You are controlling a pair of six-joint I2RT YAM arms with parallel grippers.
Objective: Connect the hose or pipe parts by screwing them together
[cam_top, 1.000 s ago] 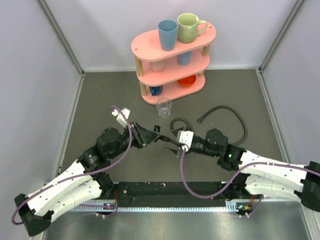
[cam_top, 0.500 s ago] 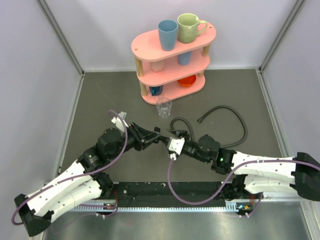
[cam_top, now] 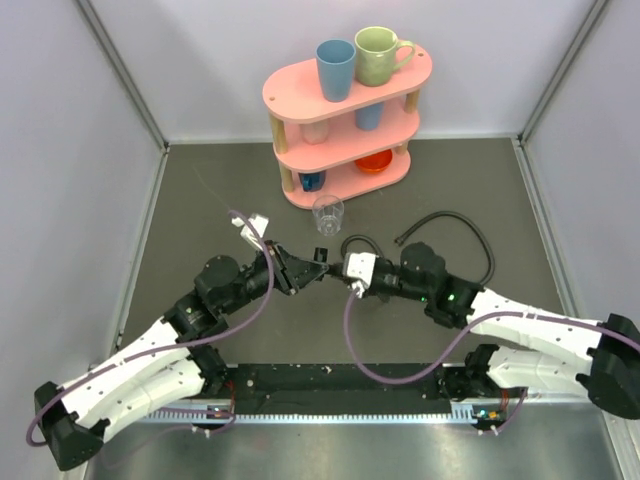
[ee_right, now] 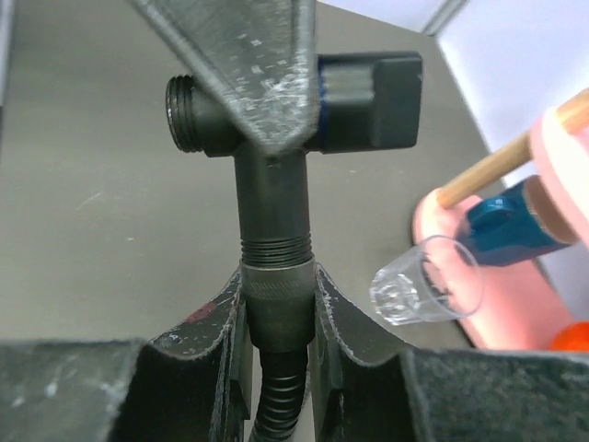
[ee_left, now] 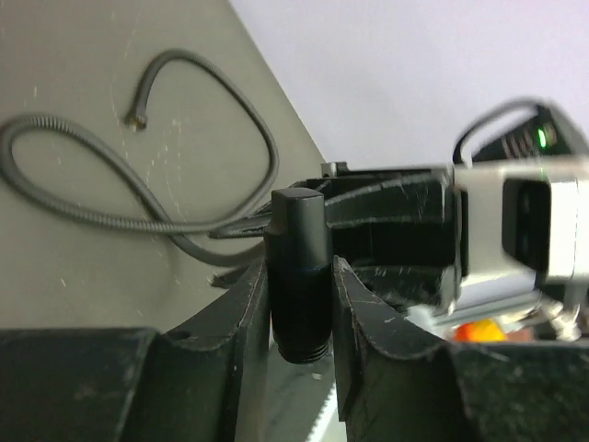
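Above the table (cam_top: 200, 200), the left gripper (ee_left: 300, 276) clamped the rigid T-fitting (ee_right: 272, 198). The right gripper (ee_right: 276, 306) pinched the hose (ee_right: 274, 405) by its ribbed end nut (ee_right: 276, 291), likely the only stiff, turnable hold on that limp line.

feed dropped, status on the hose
Left gripper shut on tee fitting. Right gripper shut on hose nut, at fitting's threads. Glass nearby, not blocking.

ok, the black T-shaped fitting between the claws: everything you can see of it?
Matte black, plastic-looking fitting: a crossbar with an open threaded port at one end, a squared knob with a blue ring at the other, and a threaded stem. The left claw clamps the crossbar, holding it above the table. The stem meets the hose nut, which the right claw pinches; thread shows above it.
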